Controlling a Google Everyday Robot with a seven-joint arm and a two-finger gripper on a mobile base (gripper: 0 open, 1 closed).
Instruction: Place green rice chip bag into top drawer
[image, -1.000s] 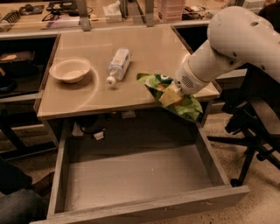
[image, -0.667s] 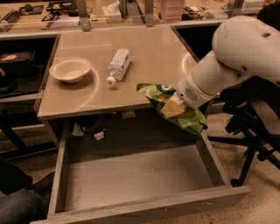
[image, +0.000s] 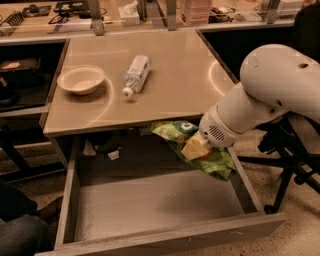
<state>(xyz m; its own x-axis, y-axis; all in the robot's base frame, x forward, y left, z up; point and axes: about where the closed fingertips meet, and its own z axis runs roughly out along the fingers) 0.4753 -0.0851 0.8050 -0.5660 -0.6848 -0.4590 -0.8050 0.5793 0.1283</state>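
Note:
The green rice chip bag (image: 200, 150) hangs crinkled over the back right part of the open top drawer (image: 165, 235), just below the front edge of the beige tabletop (image: 170, 75). My gripper (image: 196, 148) is at the bag's middle, shut on it, with the white arm reaching in from the right. The bag is held above the drawer floor and does not rest on it. The bag's right end hangs near the drawer's right wall.
A clear plastic water bottle (image: 135, 74) lies on the tabletop beside a white bowl (image: 81, 79). A black chair base (image: 287, 165) stands to the right of the drawer. Cluttered shelves run along the back.
My gripper has carried the bag down and forward from the table's front right corner to below the table edge, over the open drawer.

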